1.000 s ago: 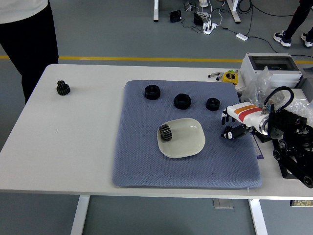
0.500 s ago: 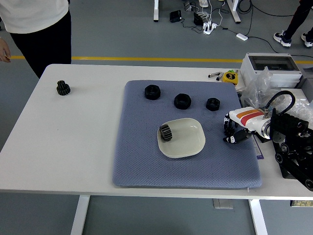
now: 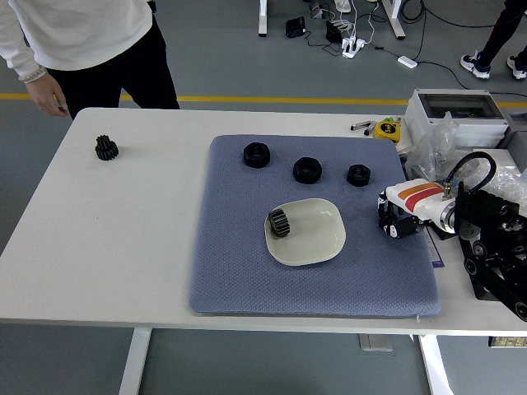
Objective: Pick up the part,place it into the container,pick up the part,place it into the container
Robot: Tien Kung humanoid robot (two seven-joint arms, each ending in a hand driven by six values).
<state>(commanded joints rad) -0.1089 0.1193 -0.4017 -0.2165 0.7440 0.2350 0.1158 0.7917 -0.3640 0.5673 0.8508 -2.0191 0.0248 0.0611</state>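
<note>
Pictured from above: a white table (image 3: 123, 247) bearing a blue-grey mat (image 3: 247, 263), with a pale, shallow dish (image 3: 317, 234) at the mat's middle. Inside the dish, against its left rim, a single black gear (image 3: 279, 222), lying on its side. Along the mat's far edge, three black nuts in a loose row, none in the dish: a left nut (image 3: 256, 155), a middle nut (image 3: 306, 170), and a smaller right nut (image 3: 358, 174). Well apart from all this, on bare tabletop near the far left corner, a second gear (image 3: 105, 148), standing alone. At the mat's right edge, the right hand (image 3: 397, 222), white with an orange stripe on its back, fingers curled under and close together, holding nothing that can be seen. Beyond the mat at far right, a grey lidded box (image 3: 453, 111) with crumpled clear plastic (image 3: 440, 148) in front, contents not discernible. Near the far edge, a yellow tape measure (image 3: 386, 129) beside a couple of pens (image 3: 361, 126). At the far left corner, a person in a white top (image 3: 82, 29), one hand (image 3: 49, 97) hanging just beyond the table.
</note>
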